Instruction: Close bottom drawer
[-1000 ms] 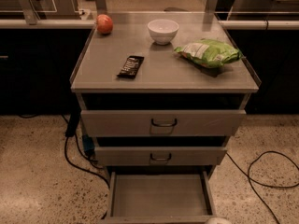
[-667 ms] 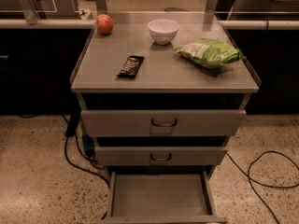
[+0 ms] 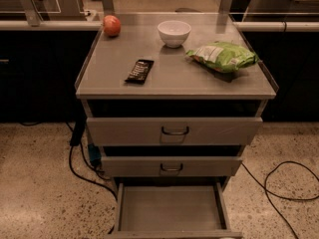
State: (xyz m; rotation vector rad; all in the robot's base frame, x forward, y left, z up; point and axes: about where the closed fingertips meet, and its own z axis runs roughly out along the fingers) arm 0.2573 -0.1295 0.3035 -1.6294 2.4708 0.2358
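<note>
Bottom drawer (image 3: pixel 172 209) open, projecting below front edge of desk (image 3: pixel 194 83); end effector out of view, grip state cannot tell; push front panel centrally, straight inward, no skew.

No legible text on bag (image 3: pixel 223 57) or bar (image 3: pixel 139 70); claw out of view.

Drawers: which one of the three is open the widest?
The bottom drawer: its bare floor shows; the top drawer and middle drawer show only fronts. The gripper is out of view.
</note>
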